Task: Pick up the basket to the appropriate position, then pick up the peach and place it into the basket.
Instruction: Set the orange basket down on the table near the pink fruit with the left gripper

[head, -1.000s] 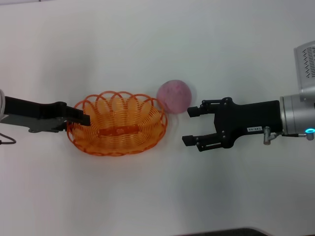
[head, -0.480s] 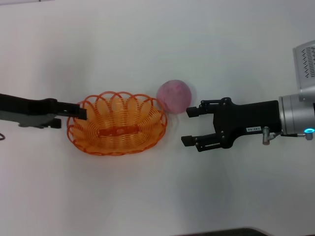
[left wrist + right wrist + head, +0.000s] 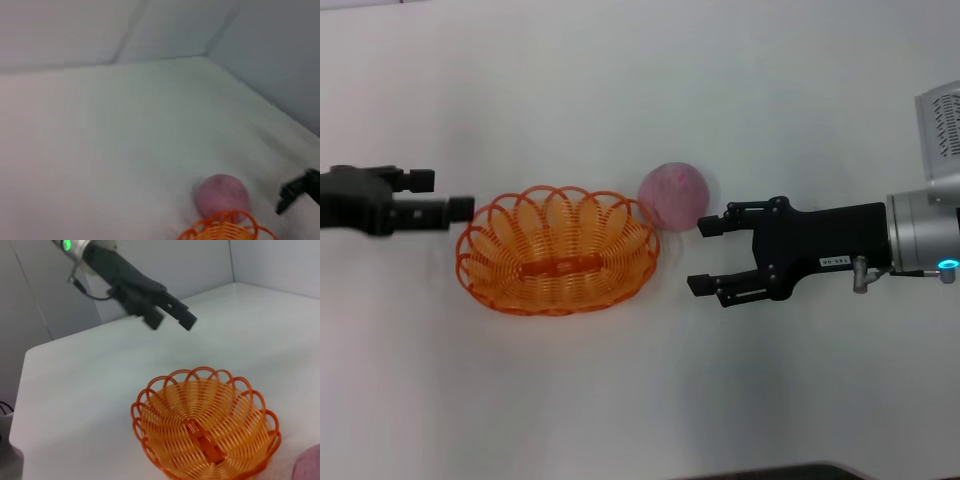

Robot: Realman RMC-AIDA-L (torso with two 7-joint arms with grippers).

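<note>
Basket point(image 3: 558, 250) holds nothing — peach point(image 3: 674, 196) just beside it, right gripper point(image 3: 706, 254) jaws open, left gripper's point(image 3: 460, 208) unclear.

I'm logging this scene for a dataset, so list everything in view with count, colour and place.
basket: one, bright orange, on the table, centre-left, empty.
peach: one, pink-mauve, on the table just beyond the basket's right end.
table: one, white, under everything.
left gripper: one, black, raised off the basket's left end, holding nothing.
right gripper: one, black, open, to the right of the basket, its far finger close to the peach.
</note>
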